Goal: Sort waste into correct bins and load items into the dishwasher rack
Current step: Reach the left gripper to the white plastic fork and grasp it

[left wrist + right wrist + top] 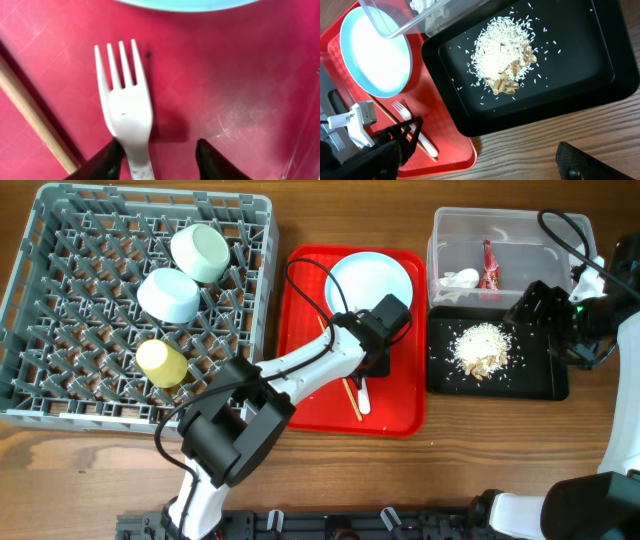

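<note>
My left tool straddles the fork on the serving tray, chopstick just left, plate behind. Rack lies left, tub and scrap tray right.

Overhead cam: straight down, whole table. L wrist cam: v. close, facing down, fork just ahead of L gripper. R wrist cam: higher; shares fork, red tray.

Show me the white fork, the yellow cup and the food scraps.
white fork (125,107), left wrist view, its head
yellow cup (162,363), overhead view, its middle
food scraps (502,55), right wrist view, pile middle
</note>
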